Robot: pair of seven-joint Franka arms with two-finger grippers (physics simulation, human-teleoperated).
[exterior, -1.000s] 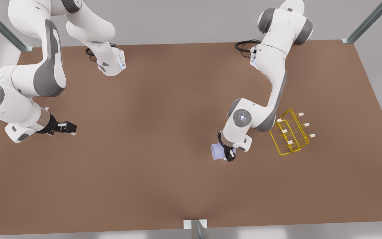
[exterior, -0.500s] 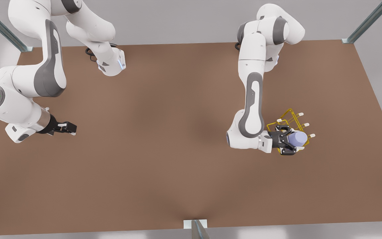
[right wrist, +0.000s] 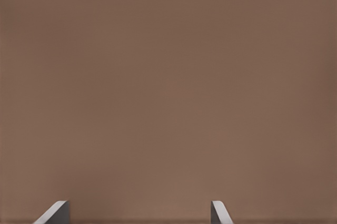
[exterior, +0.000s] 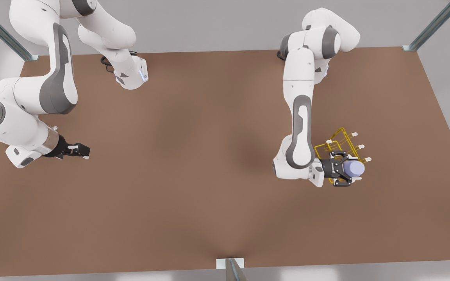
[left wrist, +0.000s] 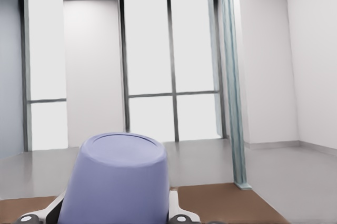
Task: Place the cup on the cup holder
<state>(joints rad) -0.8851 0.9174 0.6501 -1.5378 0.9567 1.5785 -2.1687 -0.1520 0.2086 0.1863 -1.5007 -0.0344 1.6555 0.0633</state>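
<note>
Covering most of the front view is the brown bench [exterior: 193, 195], the biggest thing here. Two white arms stand on its far edge.

The arm on the front view's left waits. Its right tool [exterior: 79, 150] hangs low over bare bench, far from the other things. In the right wrist view its two fingers [right wrist: 52, 213] sit apart with nothing between them, so it is let go and holds nothing.

The arm on the front view's right reaches down to the yellow rack [exterior: 340, 146]. The rack stands on the bench near the front view's right side. It is made of thin wire, and its prongs have little white caps.

The left tool [exterior: 346, 169] is over the near part of the rack. It is clenched around the cup [exterior: 354, 168]. The cup is pale purple-blue and plain. It is held up in the tool, over the rack's wires. In the left wrist view the cup [left wrist: 118, 179] is upside down, wide end toward the tool, with a finger on each side of it. I cannot tell if the cup touches a prong.
</note>
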